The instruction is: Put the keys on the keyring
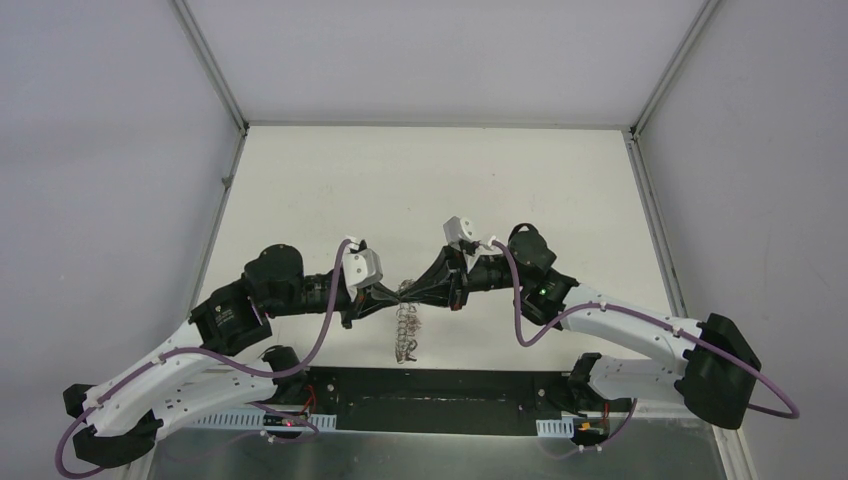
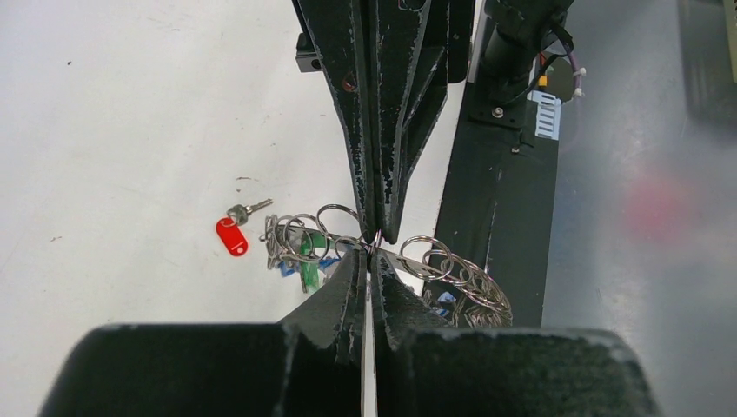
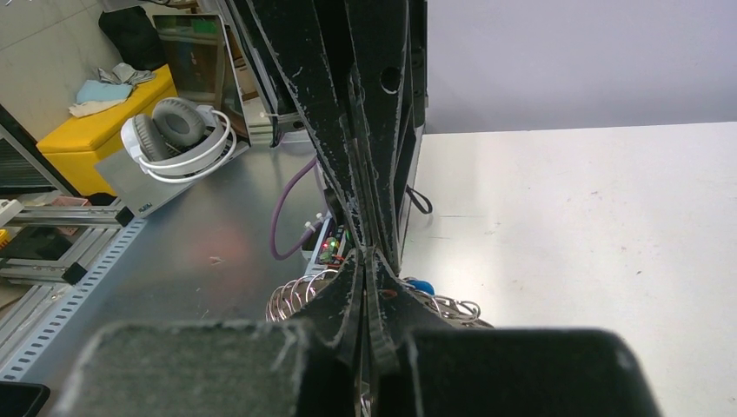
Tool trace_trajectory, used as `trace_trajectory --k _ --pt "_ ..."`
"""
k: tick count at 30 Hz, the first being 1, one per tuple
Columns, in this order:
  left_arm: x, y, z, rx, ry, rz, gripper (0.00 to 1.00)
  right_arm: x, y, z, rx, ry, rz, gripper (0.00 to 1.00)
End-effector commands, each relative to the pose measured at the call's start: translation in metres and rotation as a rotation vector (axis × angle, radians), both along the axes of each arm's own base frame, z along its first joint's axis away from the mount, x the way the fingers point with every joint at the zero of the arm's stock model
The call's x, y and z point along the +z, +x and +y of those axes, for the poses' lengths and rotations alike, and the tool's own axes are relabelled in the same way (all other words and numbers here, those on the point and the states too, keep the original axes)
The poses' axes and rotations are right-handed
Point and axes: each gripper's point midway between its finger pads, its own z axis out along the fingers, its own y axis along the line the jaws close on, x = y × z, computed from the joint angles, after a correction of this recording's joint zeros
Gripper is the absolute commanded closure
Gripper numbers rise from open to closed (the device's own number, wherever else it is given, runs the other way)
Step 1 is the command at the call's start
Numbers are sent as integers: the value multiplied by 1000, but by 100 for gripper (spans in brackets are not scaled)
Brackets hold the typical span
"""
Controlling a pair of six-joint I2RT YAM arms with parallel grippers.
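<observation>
The keyring (image 2: pixel 469 280), a flat grey ring edged with many small wire loops, hangs above the table between my two grippers. My left gripper (image 2: pixel 372 254) is shut on its rim from one side. My right gripper (image 2: pixel 379 234) is shut on a small loop, tip to tip with the left. In the top view both meet at the keyring (image 1: pixel 405 325). A key with a red tag (image 2: pixel 232 234) lies on the white table, apart from the ring. A blue tag (image 3: pixel 423 285) shows among the loops; green tags (image 2: pixel 308 261) hang there too.
The black base plate (image 1: pixel 430 400) runs along the table's near edge, just below the hanging ring. White headphones (image 3: pixel 178 139) and a yellow box (image 3: pixel 96 130) sit off the table. Frame posts (image 1: pixel 215 65) and grey walls enclose the table.
</observation>
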Motion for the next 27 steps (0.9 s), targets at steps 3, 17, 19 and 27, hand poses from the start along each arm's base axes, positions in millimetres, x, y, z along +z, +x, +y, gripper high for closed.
trace_trajectory --k 3,17,19,27 --pt "21 -3 0 -22 -41 -65 100 32 -1 -7 -25 110 -75 100" --pt "24 11 15 -27 325 -51 100 32 23 -19 -217 105 -66 27" --pt "25 13 16 -35 376 -48 100 32 25 -18 -223 102 -63 26" --pt "26 22 17 -77 592 4 100 28 26 -11 -203 76 -50 32"
